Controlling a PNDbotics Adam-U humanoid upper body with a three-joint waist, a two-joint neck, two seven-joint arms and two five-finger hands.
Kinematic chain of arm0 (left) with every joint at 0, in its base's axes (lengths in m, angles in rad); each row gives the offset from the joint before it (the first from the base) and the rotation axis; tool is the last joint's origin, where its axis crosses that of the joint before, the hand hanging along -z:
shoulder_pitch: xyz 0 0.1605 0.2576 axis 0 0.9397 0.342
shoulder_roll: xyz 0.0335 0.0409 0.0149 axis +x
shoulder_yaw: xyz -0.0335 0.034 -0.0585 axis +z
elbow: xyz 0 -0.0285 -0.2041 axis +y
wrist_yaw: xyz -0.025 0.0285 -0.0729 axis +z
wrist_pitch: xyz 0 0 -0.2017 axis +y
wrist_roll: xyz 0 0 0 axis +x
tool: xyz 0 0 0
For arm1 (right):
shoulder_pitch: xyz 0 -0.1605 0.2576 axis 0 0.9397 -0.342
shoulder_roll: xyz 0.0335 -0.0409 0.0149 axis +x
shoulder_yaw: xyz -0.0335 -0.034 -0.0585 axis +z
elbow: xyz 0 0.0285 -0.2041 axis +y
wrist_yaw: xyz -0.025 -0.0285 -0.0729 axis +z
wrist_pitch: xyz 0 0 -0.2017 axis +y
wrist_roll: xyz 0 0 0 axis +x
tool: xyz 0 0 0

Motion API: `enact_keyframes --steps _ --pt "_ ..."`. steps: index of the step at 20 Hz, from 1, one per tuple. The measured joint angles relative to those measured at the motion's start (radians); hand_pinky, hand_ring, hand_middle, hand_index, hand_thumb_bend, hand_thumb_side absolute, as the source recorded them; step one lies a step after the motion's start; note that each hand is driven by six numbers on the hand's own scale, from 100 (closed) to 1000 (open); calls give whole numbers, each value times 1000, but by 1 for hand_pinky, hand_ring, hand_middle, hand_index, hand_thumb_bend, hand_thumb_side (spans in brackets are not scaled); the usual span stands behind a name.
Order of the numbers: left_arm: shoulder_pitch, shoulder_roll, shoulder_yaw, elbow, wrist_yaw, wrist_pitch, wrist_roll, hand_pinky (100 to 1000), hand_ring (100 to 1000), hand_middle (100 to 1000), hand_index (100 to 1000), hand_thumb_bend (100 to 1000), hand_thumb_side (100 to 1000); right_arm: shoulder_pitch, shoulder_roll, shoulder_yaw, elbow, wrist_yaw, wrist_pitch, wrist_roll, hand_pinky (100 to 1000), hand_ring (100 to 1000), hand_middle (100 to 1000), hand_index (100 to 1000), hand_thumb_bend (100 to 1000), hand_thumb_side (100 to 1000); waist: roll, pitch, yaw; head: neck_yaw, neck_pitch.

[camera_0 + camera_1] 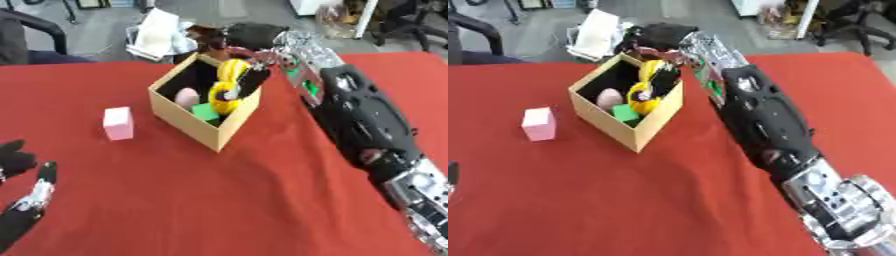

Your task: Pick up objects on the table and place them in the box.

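The right hand (249, 75) is reaching into the box (188, 125) near the tabletop's far edge, fingers open beside a yellow object (226, 92); the left hand (22, 192) is resting open at the near-left corner.

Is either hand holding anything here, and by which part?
The right hand is over the box, open and holding nothing. The left hand rests open, holding nothing.

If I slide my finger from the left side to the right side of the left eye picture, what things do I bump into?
The robot's left hand, open at the lower left edge → the pink block → the cardboard box holding the yellow thing → the robot's right arm.
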State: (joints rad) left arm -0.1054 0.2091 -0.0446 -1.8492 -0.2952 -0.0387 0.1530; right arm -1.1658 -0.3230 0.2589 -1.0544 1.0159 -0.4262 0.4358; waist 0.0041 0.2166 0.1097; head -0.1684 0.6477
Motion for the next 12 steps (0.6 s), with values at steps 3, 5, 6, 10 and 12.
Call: enact_keyframes --steps 3,5,6,10,12 --pt "0 0 0 0 0 -1 -1 753 649 598 812 387 424 -31 4 -3 -2 -27 14 14 857 799 805 911 407 343 0 -1 3 -1 0" --pt "-3 0 -1 0 1 -2 -3 751 645 595 810 389 415 -35 14 -12 14 -37 25 24 829 772 787 915 301 335 0 -1 20 -8 0" --pt "-5 0 -2 0 2 -3 -4 751 645 595 810 389 415 -44 36 -19 41 -38 34 32 829 772 787 915 301 335 0 -1 41 -16 0" --pt "-11 -1 -7 0 7 -4 -5 750 645 594 810 390 414 -65 116 -42 135 -29 50 36 827 771 786 915 295 333 0 -1 59 -35 -3" --pt "-11 -1 -7 0 9 -5 -5 750 645 594 810 390 414 -66 125 -49 156 -19 49 32 827 771 786 915 295 333 0 -1 60 -37 -3"
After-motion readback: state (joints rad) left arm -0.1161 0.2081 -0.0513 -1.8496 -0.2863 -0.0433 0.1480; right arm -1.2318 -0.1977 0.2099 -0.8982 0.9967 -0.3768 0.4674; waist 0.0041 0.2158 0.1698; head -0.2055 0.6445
